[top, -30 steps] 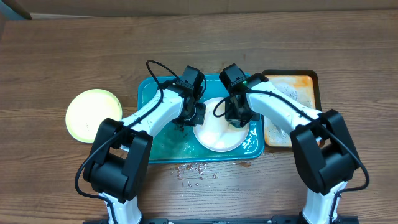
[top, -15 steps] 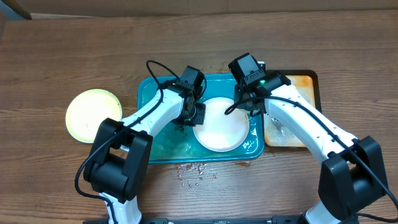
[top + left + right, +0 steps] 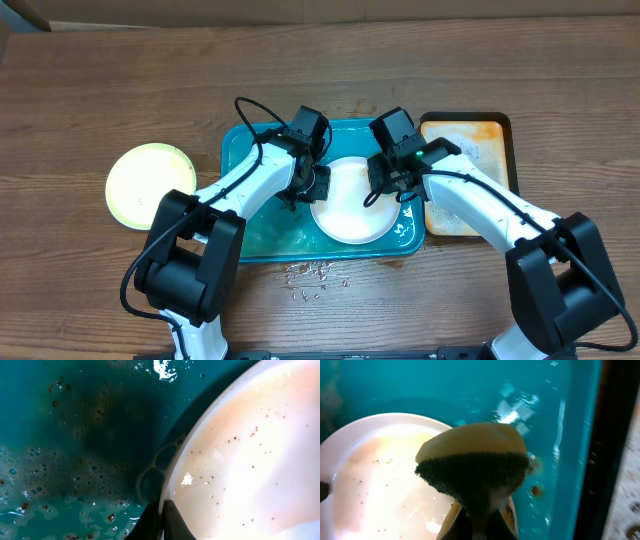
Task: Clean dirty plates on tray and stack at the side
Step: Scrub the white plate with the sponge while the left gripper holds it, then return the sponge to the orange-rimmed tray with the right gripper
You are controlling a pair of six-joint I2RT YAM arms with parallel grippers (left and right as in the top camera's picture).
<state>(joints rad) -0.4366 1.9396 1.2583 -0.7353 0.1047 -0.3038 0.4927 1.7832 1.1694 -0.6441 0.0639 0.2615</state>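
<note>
A white plate [image 3: 350,205] lies in the teal tray [image 3: 262,235], with faint brown smear and specks [image 3: 250,450] [image 3: 380,480]. My left gripper [image 3: 308,186] [image 3: 162,522] is shut on the plate's left rim. My right gripper [image 3: 392,180] [image 3: 480,520] is shut on a yellow sponge with a dark green scrub face [image 3: 475,465], held over the plate's right edge. A pale yellow-green plate [image 3: 150,185] sits on the table left of the tray. The third plate is out of view.
The tray floor holds soapy water with bubbles and brown bits [image 3: 65,485]. An orange tray with foam [image 3: 470,180] stands to the right of the teal tray. Water drops and crumbs [image 3: 315,275] lie on the wood in front.
My right gripper with the sponge lifted off the plate toward the tray's back right, then came back down over the plate's right edge. The left arm has not moved.
</note>
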